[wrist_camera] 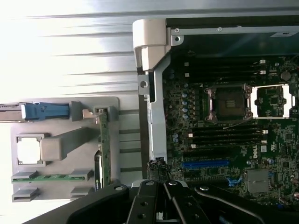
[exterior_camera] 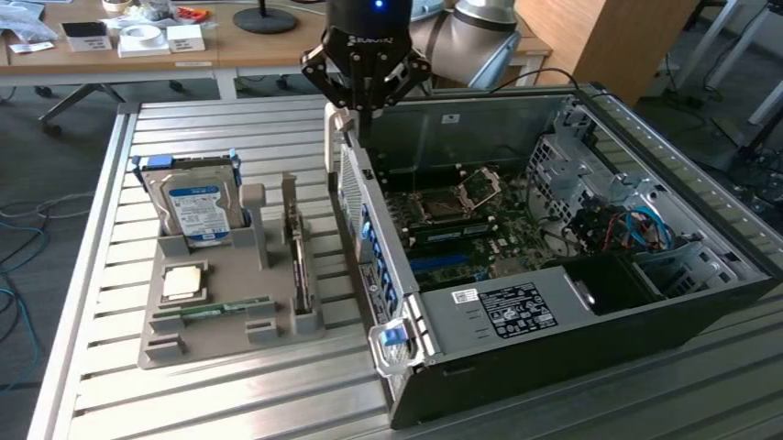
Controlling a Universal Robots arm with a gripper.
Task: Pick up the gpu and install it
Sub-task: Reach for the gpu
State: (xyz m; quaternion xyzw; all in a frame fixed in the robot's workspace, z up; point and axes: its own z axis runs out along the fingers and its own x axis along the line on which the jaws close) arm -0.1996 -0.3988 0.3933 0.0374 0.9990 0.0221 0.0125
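Grey plastic tray (exterior_camera: 208, 344) on slatted metal bench (exterior_camera: 220, 119). It holds the gpu (exterior_camera: 299, 252) (wrist_camera: 105, 140), which stands on edge in the slot nearest the open computer case (exterior_camera: 685, 302). Beside it are a hard drive (exterior_camera: 196, 211), upright, a CPU, flat, and a RAM stick (exterior_camera: 226, 309), on its long edge. Black pincer (exterior_camera: 363, 112) (wrist_camera: 158, 172): narrow, fingertips drawn together, above the case wall facing the tray, well apart from the gpu. Motherboard (exterior_camera: 490, 229) exposed inside.

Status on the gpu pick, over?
Gripper shut, holding nothing, above the edge of the case. gpu standing on edge in the gray holder, untouched. Hard drive stands apart in it, not blocking.
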